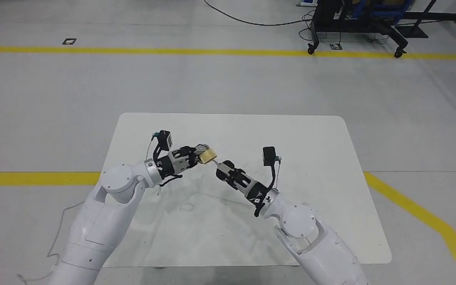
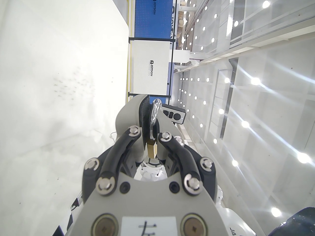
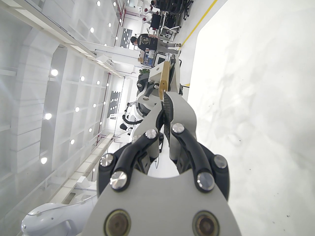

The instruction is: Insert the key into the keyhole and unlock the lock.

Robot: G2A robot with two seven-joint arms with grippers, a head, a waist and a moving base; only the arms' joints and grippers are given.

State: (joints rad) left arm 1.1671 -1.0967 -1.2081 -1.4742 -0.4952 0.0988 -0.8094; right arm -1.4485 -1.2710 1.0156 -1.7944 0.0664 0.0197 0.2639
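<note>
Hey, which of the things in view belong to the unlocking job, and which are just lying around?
Part of the job:
- brass padlock, gripped by the left claw
- key, gripped by the right claw, tip at the padlock
- white table beneath both

Just lying about:
- black wheeled stand
- floor cable
- yellow floor line

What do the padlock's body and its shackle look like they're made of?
The padlock body looks like brass or brass-plated metal: it is golden yellow with a smooth, slightly satin sheen and crisp flat edges. The shackle looks like bright silvery metal, probably polished or plated steel. It is partly hidden between the left claw's fingers, so that is less certain.
</note>
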